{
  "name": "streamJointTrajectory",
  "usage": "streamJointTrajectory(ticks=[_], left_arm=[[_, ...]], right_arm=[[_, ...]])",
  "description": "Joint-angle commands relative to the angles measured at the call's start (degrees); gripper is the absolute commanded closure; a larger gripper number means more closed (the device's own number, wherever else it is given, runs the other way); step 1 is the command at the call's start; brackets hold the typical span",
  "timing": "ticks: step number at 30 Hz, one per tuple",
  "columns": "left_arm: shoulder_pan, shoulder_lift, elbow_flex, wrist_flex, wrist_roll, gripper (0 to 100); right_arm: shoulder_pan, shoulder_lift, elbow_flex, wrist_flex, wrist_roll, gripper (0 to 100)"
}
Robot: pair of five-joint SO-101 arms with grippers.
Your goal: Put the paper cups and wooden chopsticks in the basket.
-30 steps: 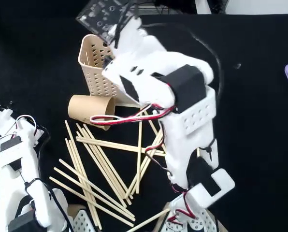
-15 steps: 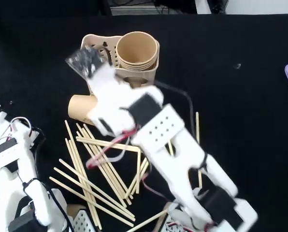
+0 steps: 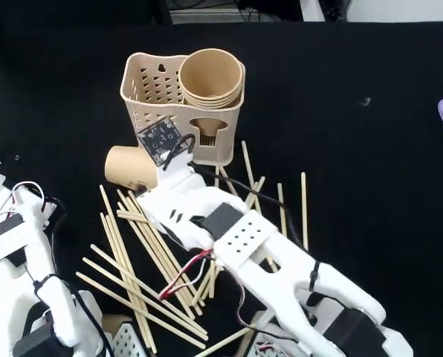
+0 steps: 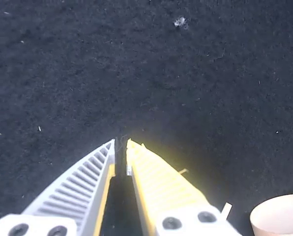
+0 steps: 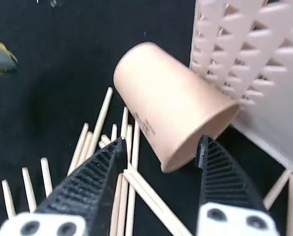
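Paper cup (image 5: 171, 125) lies on its side just ahead of our right gripper (image 5: 161, 141), whose jaws stand wide apart with the cup's near end between their tips. Its long axis slants across that gap. Chopsticks (image 5: 112, 162) lie scattered beneath. Just beyond, the basket (image 5: 249, 59) stands upright, holding nested cups (image 3: 210, 74). Our left gripper (image 4: 121, 143), jaws closed on nothing, hangs over black cloth (image 4: 136, 59), so we judge the right arm nearer.

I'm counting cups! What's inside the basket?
A stack of tan paper cups stands in one side of the beige perforated plastic basket. Its walls hide the bottom, so anything lower is unseen.
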Motion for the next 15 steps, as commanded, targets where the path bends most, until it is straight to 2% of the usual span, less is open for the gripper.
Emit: streamJointTrajectory(ticks=[1, 7, 13, 15], left_arm=[[-0.1, -1.5, -1.5, -0.9, 0.3, 95], [0.0, -1.5, -1.5, -0.9, 0.3, 95], [0.0, -1.5, -1.5, -1.0, 0.3, 95], [0.0, -1.5, -1.5, -1.0, 0.3, 95]], right_arm=[[0.5, 4.1, -0.8, -5.1, -0.7, 76.6], [1.6, 12.9, -3.2, -9.0, -0.7, 76.8], [1.6, 14.2, -4.2, -8.8, -0.4, 77.0], [1.7, 14.2, -4.1, -8.7, -0.3, 81.6]])
